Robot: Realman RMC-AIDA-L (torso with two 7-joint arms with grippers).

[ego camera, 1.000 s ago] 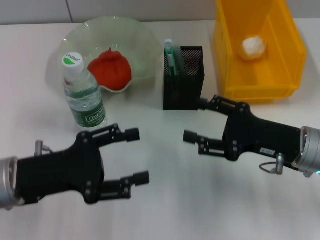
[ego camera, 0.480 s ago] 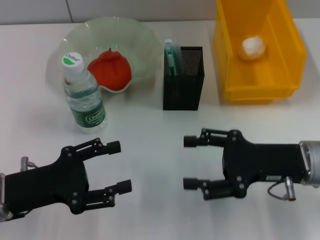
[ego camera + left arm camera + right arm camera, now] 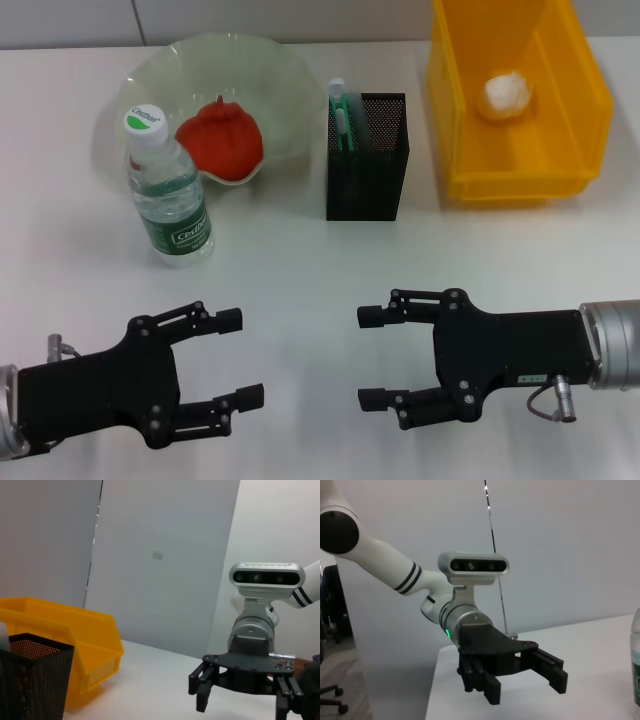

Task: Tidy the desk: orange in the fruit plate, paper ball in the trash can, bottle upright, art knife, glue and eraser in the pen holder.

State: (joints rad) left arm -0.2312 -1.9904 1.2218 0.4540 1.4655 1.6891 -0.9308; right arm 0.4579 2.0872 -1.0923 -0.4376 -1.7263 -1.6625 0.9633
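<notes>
The bottle (image 3: 168, 190) stood upright toward the table's (image 3: 300, 290) far-left corner, just in front of the plate (image 3: 280, 90). It was clear plastic with a green label and a white cap. Judged light and thin-walled, it would dent under pressure and could slip; the labelled waist would be the best hold.

The orange (image 3: 220, 138), red-orange and ribbed, lay in the plate. It looked firm, best taken across its widest part.

The paper ball (image 3: 508, 93) lay in the yellow can (image 3: 450, 120) at the far-right corner. It was judged nearly weightless and crushable.

The black mesh holder (image 3: 367, 170) stood between plate and can, a green and white item upright inside. No eraser was visible.

The left claw (image 3: 235, 360) and right claw (image 3: 372, 358) hovered near the near edge, both with fingers apart, holding nothing.
</notes>
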